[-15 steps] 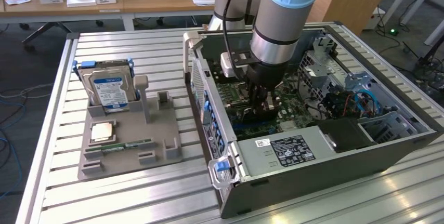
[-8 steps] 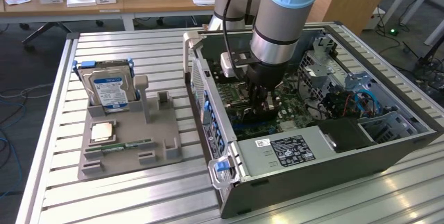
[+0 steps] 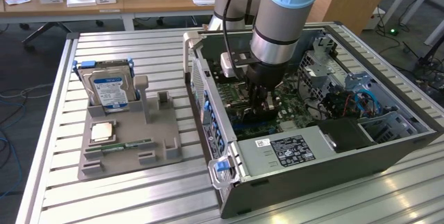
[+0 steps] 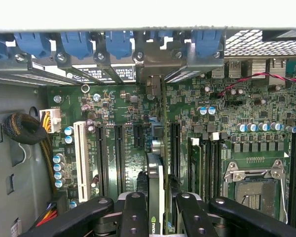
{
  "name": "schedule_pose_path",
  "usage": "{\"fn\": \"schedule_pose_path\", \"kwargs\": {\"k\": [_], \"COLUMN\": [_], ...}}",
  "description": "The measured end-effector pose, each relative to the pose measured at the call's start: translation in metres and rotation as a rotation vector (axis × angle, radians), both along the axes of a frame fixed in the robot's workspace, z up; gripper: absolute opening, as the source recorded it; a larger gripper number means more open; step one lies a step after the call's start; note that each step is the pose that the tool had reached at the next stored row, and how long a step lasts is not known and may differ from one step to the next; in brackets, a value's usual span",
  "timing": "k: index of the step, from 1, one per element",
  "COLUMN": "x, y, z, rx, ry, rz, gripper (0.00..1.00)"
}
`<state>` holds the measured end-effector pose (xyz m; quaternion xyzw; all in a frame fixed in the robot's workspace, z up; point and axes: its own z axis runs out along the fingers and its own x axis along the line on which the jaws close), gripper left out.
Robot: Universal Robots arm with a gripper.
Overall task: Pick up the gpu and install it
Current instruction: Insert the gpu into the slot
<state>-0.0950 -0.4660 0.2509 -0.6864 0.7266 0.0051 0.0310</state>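
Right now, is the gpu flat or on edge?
On edge: in the wrist view the gpu stands thin-side up between the tool's fingers, above the motherboard slots.

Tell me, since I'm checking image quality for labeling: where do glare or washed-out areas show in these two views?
Exterior view: bright window glare streaks the slatted table at its near corner; the computer case interior sits in shade under the arm. Wrist view: a blown-out white band runs above the blue latches; the gripper, shut on the gpu, looks dark and soft.
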Motion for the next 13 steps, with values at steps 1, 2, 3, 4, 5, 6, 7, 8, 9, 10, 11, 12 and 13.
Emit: {"fn": "schedule_pose_path", "kwargs": {"k": [1, 2, 3, 4, 5, 6, 7, 8, 9, 10, 11, 12, 13], "x": [0.0000, 0.0000, 0.0000, 0.0000, 0.0000, 0.0000, 0.0000, 0.0000, 0.0000, 0.0000, 0.0001, 0.0000, 0.0001], "y": [0.0000, 0.0000, 0.0000, 0.0000, 0.0001, 0.0000, 0.0000, 0.0000, 0.0000, 0.0000, 0.0001, 0.0001, 0.0001], "z": [0.0000, 0.0000, -0.0001, -0.0004, -0.0011, -0.0016, -0.0017, -0.0017, -0.0018, -0.0019, -0.0023, -0.0023, -0.0025], "rx": [0.0000, 0.0000, 0.0002, 0.0003, 0.0002, -0.0002, -0.0002, -0.0001, 0.0000, 0.0003, 0.0011, 0.0010, 0.0008], "ry": [0.0001, 0.0001, 0.0000, -0.0001, -0.0001, 0.0001, 0.0002, 0.0002, 0.0001, -0.0001, -0.0006, -0.0005, -0.0004], "rz": [0.000, 0.000, 0.000, 0.000, 0.000, 0.000, 0.000, 0.000, 0.000, 0.000, 0.000, 0.000, 0.000], "gripper": [0.27, 0.27, 0.27, 0.27, 0.27, 0.27, 0.27, 0.27, 0.27, 0.27, 0.27, 0.27, 0.27]}}
